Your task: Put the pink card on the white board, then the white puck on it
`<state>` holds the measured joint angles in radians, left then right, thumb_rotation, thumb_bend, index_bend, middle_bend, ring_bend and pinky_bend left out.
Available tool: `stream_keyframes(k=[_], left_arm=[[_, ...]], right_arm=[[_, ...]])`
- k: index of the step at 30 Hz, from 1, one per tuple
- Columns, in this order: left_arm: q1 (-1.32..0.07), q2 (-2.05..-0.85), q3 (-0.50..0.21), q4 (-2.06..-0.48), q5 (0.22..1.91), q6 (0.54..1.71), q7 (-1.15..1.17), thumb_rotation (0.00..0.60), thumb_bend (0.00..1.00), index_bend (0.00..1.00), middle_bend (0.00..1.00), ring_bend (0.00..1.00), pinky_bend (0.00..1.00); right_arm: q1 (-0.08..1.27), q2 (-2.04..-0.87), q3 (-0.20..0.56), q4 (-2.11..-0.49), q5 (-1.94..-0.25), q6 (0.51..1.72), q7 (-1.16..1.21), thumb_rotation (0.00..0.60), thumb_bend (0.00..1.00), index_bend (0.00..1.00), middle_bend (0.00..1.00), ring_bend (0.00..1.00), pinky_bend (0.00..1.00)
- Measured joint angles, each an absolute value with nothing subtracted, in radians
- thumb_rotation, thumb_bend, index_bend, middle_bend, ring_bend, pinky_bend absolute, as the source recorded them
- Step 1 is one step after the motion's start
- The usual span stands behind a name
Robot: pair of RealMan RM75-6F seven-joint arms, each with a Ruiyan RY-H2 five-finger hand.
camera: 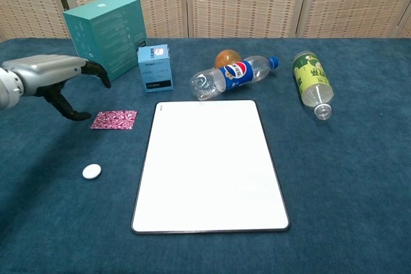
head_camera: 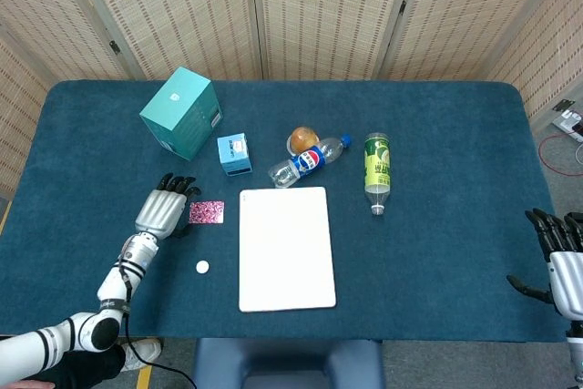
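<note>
The pink card (head_camera: pixel 207 212) (camera: pixel 113 120) lies flat on the blue cloth just left of the white board (head_camera: pixel 286 248) (camera: pixel 209 165). A small white puck (head_camera: pixel 202 267) (camera: pixel 92 171) sits below the card, apart from the board. My left hand (head_camera: pixel 164 208) (camera: pixel 54 76) hovers right beside the card's left edge, fingers apart and holding nothing. My right hand (head_camera: pixel 562 257) stays at the table's far right edge, fingers spread and empty; the chest view does not show it.
Behind the board lie a Pepsi bottle (head_camera: pixel 308 161) (camera: pixel 234 76) and a green-labelled bottle (head_camera: pixel 377 170) (camera: pixel 311 83), with an orange fruit (head_camera: pixel 302 140). A small blue box (head_camera: pixel 234 153) (camera: pixel 155 67) and a large teal box (head_camera: pixel 181 113) (camera: pixel 106 35) stand at the back left.
</note>
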<state>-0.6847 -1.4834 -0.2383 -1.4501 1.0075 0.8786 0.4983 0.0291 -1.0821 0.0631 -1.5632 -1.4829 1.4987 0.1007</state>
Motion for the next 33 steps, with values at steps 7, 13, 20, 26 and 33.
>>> stream_keyframes(k=[7, 13, 20, 26, 33], left_arm=[[-0.753, -1.539, -0.234, -1.391, 0.901, 0.841, 0.559, 0.600, 0.34, 0.23, 0.13, 0.10, 0.00], [-0.791, -1.563, -0.216, -1.354, 0.830, 0.825, 0.587, 0.600, 0.34, 0.24, 0.13, 0.10, 0.00], [-0.818, -1.579, -0.197, -1.336, 0.789, 0.824, 0.598, 0.600, 0.34, 0.27, 0.13, 0.10, 0.00], [-0.834, -1.586, -0.184, -1.326, 0.757, 0.823, 0.604, 0.600, 0.34, 0.28, 0.13, 0.10, 0.00], [-0.852, -1.594, -0.171, -1.309, 0.727, 0.822, 0.601, 0.600, 0.34, 0.28, 0.13, 0.10, 0.00]], right_arm=[[0.034, -1.082, 0.065, -1.564, -1.477, 1.488, 0.098, 0.600, 0.02, 0.07, 0.11, 0.09, 0.00], [0.031, -1.081, 0.066, -1.563, -1.470, 1.487, 0.100, 0.600, 0.02, 0.07, 0.11, 0.09, 0.00], [0.031, -1.081, 0.066, -1.563, -1.470, 1.485, 0.101, 0.600, 0.02, 0.07, 0.11, 0.09, 0.00], [0.031, -1.081, 0.067, -1.561, -1.467, 1.482, 0.103, 0.600, 0.02, 0.07, 0.11, 0.09, 0.00], [0.030, -1.082, 0.066, -1.559, -1.464, 1.481, 0.103, 0.600, 0.02, 0.07, 0.11, 0.09, 0.00]])
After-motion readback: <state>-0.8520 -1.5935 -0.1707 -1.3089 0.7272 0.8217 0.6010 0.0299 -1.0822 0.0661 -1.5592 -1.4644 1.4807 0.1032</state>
